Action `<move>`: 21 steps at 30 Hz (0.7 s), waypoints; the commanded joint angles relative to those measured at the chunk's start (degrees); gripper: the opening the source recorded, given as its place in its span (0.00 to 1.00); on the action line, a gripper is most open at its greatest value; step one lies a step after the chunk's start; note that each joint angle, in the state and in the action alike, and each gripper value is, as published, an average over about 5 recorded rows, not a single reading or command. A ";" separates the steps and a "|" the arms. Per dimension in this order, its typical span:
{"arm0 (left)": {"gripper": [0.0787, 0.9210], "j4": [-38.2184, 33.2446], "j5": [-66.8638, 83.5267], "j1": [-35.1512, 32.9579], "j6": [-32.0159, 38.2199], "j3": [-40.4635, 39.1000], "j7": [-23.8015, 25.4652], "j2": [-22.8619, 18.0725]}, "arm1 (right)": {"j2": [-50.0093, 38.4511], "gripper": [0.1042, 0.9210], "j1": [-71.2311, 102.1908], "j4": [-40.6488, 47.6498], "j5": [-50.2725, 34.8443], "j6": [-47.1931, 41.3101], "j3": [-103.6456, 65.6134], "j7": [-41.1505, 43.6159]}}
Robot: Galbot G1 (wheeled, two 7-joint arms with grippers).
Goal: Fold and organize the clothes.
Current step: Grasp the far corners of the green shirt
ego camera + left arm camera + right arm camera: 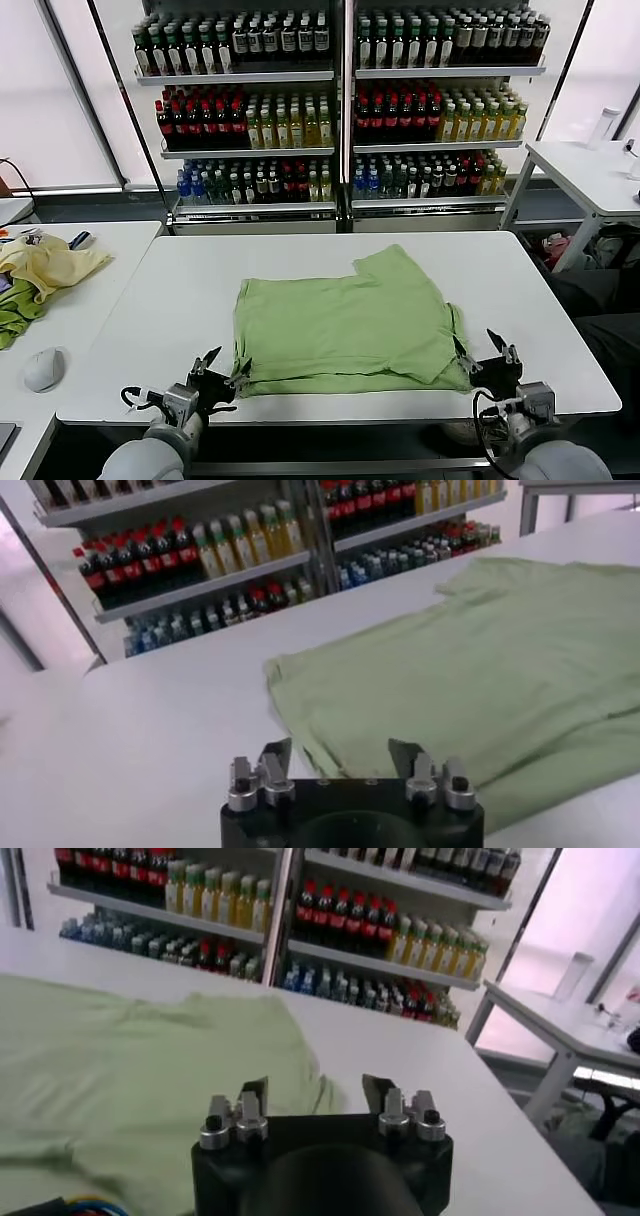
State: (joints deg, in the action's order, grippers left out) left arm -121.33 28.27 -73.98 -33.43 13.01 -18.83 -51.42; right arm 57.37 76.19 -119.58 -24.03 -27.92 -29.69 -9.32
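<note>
The clothes, one light green shirt (345,325), lie folded in a flat block on the white table (150,320), with a sleeve sticking out toward the far right. My left gripper (225,368) stands open at the shirt's near left corner, just off the cloth edge. At the near right corner my right gripper (478,348) is open too. The left wrist view shows the shirt (480,650) spread beyond the left gripper (340,752), nothing held between its fingers. In the right wrist view the right gripper (315,1088) is empty over the shirt's edge (120,1068).
A side table at the left holds a pale yellow garment (50,265), a darker green cloth (15,315) and a white mouse (43,368). Shelves of bottles (340,100) stand behind the table. Another white table (590,170) stands at the far right.
</note>
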 commanded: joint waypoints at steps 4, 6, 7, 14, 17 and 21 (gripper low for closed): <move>0.88 23.76 5.02 29.85 0.09 -10.32 -1.11 -5.86 | 0.11 0.88 -33.51 25.55 -7.47 -2.71 15.17 -1.24; 0.88 27.04 4.80 32.88 0.08 -12.07 -1.11 -7.25 | 1.16 0.88 -36.81 29.26 -7.51 -3.07 17.20 -0.91; 0.88 28.58 4.65 34.21 0.08 -12.82 -1.11 -7.94 | 1.75 0.88 -38.42 30.98 -7.45 -3.20 18.10 -0.73; 0.88 41.38 2.05 42.31 0.17 -16.53 -0.89 -13.44 | 6.80 0.88 -50.28 43.86 -5.93 -3.12 23.92 0.63; 0.88 47.23 1.07 44.52 0.27 -16.96 -0.78 -15.88 | 8.87 0.88 -53.35 49.53 -4.87 -2.43 25.51 1.31; 0.88 51.85 -0.22 45.80 0.20 -16.71 -0.79 -18.29 | 10.77 0.88 -55.57 55.42 -3.79 -1.73 26.51 2.20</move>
State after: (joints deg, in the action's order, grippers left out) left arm -89.27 30.00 -40.12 -33.17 -0.11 -19.48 -62.25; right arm 63.63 34.50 -82.23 -28.52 -30.09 -9.50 -8.04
